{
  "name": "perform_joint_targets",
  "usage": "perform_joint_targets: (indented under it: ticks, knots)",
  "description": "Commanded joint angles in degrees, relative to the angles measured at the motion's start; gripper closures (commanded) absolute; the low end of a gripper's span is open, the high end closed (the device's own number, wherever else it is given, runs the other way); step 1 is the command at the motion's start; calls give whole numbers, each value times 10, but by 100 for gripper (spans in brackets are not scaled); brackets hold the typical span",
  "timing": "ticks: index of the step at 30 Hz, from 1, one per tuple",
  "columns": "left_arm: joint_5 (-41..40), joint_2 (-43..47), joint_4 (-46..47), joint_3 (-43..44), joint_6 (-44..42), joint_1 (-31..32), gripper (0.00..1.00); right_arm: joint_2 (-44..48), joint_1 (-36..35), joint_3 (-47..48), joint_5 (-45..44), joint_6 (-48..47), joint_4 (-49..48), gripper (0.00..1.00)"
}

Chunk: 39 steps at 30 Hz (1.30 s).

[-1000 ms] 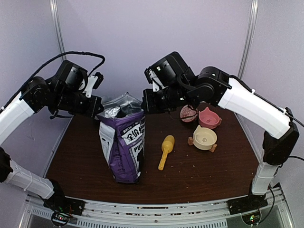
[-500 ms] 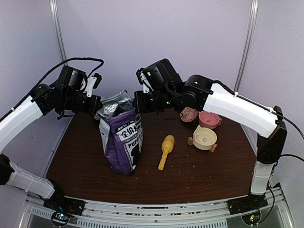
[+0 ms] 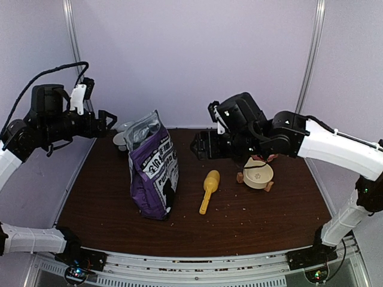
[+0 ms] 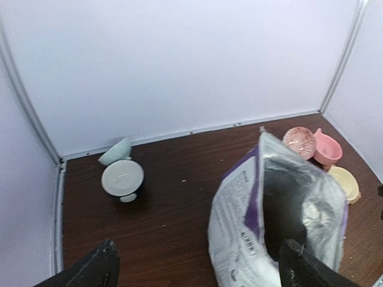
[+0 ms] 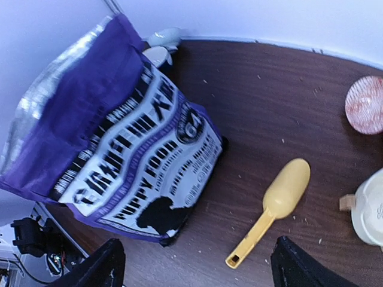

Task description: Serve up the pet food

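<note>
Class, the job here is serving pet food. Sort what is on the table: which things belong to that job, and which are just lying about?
Belong to the job:
bag, standing open
scoop
cream bowl, probably the one to fill, being nearest the scoop

Lying about:
pink bowl
speckled dish
white bowl
green bowl

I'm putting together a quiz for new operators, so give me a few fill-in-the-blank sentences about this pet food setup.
1. The purple bag stands upright with its top ____.
2. In the top view, the yellow scoop lies flat on the table to the ____ of the bag.
3. The left hand and the right hand are both open and hold ____.

Missing words: open; right; nothing.
</note>
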State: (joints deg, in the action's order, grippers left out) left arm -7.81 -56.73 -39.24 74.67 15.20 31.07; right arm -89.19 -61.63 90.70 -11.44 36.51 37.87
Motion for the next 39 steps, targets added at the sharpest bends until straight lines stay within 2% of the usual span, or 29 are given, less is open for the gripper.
perform_joint_targets:
  ticks: [1, 3, 4, 13, 16, 18, 25, 39]
  knots:
    - [-4, 52, 14, -64, -23, -74, 4, 0, -1, -119, -12, 117, -7, 14]
    - [-3, 85, 27, -108, -33, -100, 4, -14, -4, -157, 0, 150, -23, 15]
    - [-33, 122, 44, -144, -53, -103, 4, -49, -5, -173, 9, 172, -36, 16]
    - [-67, 207, 92, -242, -54, -103, 3, -183, -3, -103, 16, 182, -5, 19]
    - [-66, 224, 109, -268, -49, -103, 4, -213, -3, -93, 19, 191, -6, 33]
    - [-60, 238, 121, -282, -49, -103, 4, -227, -2, -90, 16, 201, -6, 35]
    - [-67, 245, 122, -294, -49, -103, 4, -254, 2, -95, 14, 226, 5, 37]
    - [-65, 231, 131, -304, -51, -103, 4, -266, 11, -100, 8, 230, 19, 54]
